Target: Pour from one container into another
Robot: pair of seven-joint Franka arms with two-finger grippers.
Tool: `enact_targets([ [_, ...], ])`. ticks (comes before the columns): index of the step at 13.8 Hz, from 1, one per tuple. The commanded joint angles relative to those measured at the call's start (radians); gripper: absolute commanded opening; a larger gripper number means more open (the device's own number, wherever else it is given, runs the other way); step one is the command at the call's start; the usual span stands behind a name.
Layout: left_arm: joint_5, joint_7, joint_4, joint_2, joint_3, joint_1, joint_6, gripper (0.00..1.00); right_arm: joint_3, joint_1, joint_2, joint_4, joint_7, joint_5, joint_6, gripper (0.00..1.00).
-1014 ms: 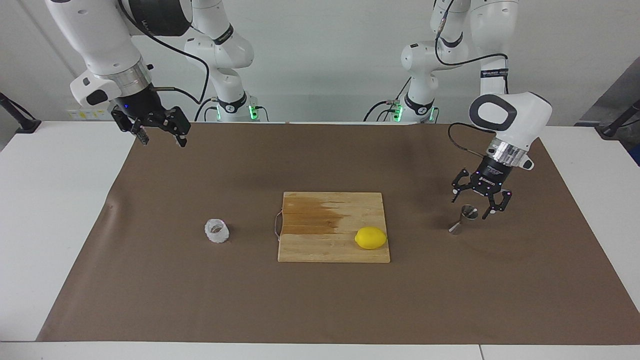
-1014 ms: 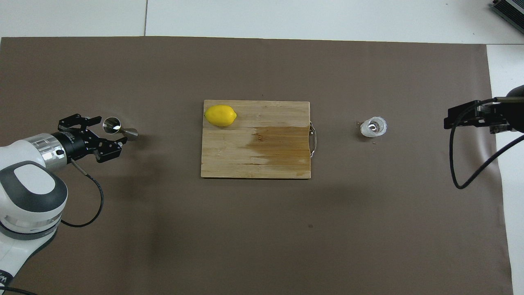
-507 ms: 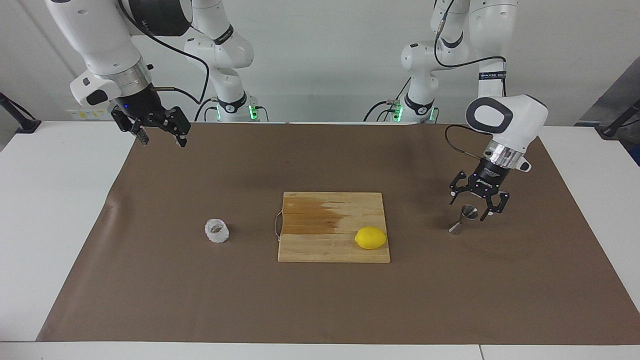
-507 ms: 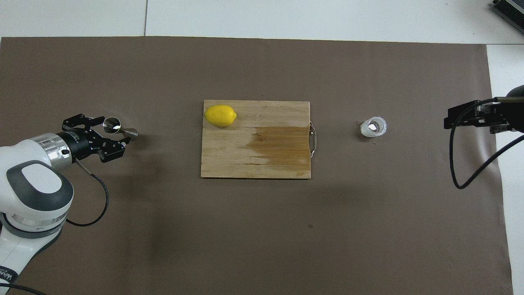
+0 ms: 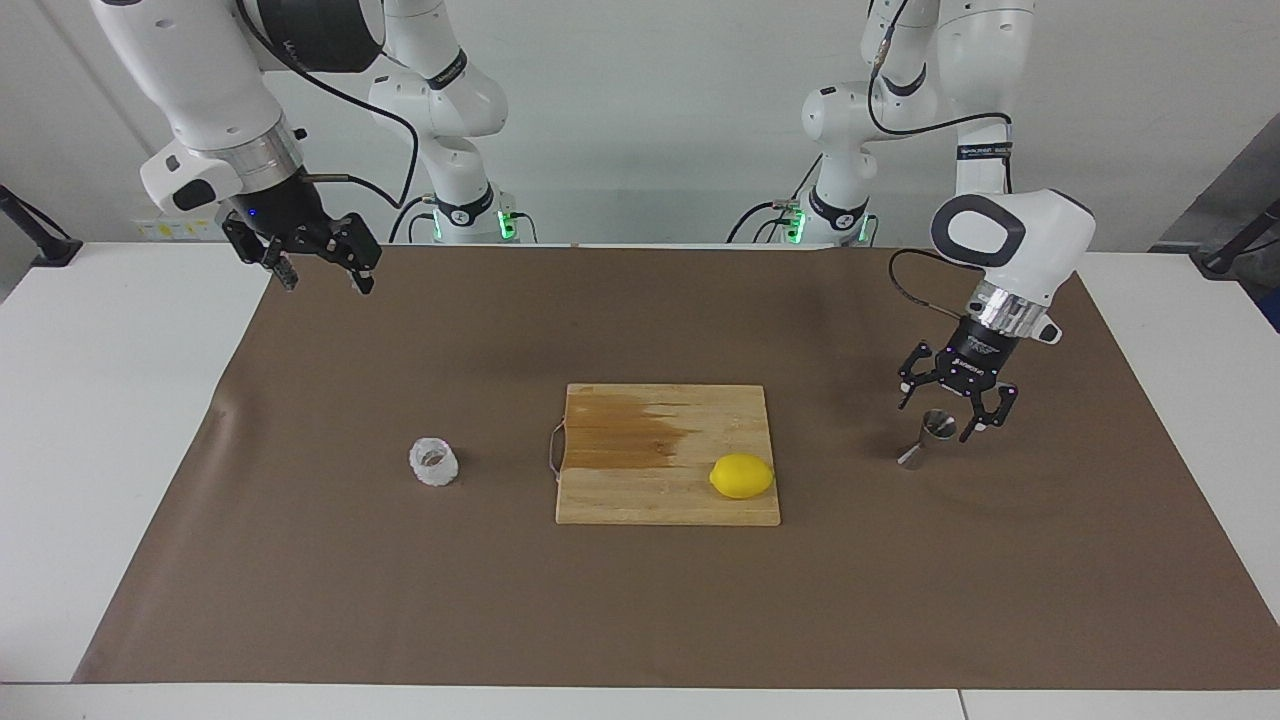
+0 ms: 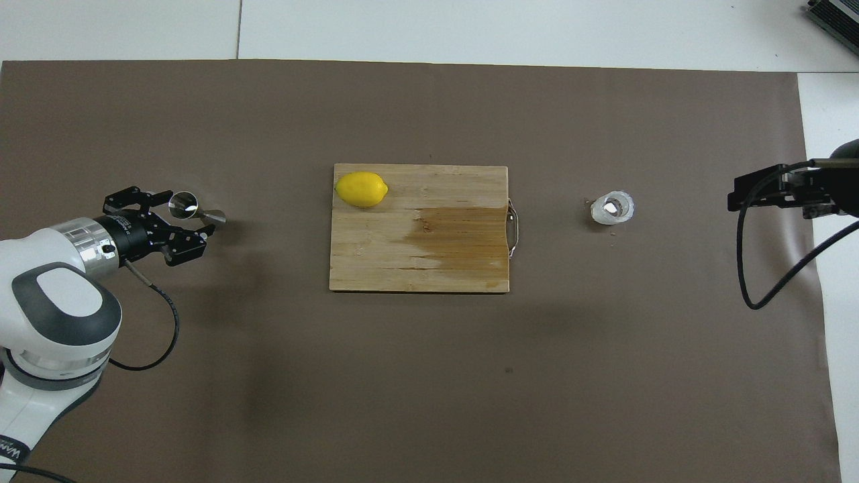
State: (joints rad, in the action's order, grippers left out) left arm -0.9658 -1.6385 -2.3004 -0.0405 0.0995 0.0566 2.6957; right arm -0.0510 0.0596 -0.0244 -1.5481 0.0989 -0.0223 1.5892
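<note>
Straddling the steel jigger (image 5: 928,438) at the cutting board's (image 5: 668,455) nine o'clock, the left gripper's (image 5: 953,417) spread jaws are poised; closing is needed next. The right gripper (image 5: 318,272), jaws apart, is kept waiting, well apart from the faceted glass cup (image 5: 434,462).

White arms, black cables, black tools

Pretty roomy here: bare brown mat (image 5: 640,600) all round, only the cutting board (image 5: 640,470) with its lemon (image 5: 742,476) sitting mid-table between glass cup (image 5: 434,462) and jigger (image 5: 925,439).
</note>
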Motion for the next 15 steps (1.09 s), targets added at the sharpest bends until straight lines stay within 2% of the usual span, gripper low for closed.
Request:
enact_targets([
  [1, -0.019, -0.003, -0.01, 0.002, -0.007, -0.009, 0.016, 1.0, -0.007, 0.008, 0.011, -0.006, 0.015, 0.002, -0.008, 1.0],
  [6, -0.021, -0.004, -0.005, 0.001, -0.007, -0.014, 0.027, 1.0, -0.007, 0.008, 0.011, -0.006, 0.015, 0.002, -0.008, 1.0],
  [8, -0.021, -0.004, -0.005, -0.001, -0.006, -0.012, 0.029, 0.95, -0.007, 0.008, 0.011, -0.006, 0.015, 0.002, -0.008, 1.0],
  [15, -0.021, -0.004, -0.005, -0.004, -0.006, -0.02, 0.058, 0.91, -0.007, 0.008, 0.011, -0.006, 0.015, 0.002, -0.008, 1.0],
])
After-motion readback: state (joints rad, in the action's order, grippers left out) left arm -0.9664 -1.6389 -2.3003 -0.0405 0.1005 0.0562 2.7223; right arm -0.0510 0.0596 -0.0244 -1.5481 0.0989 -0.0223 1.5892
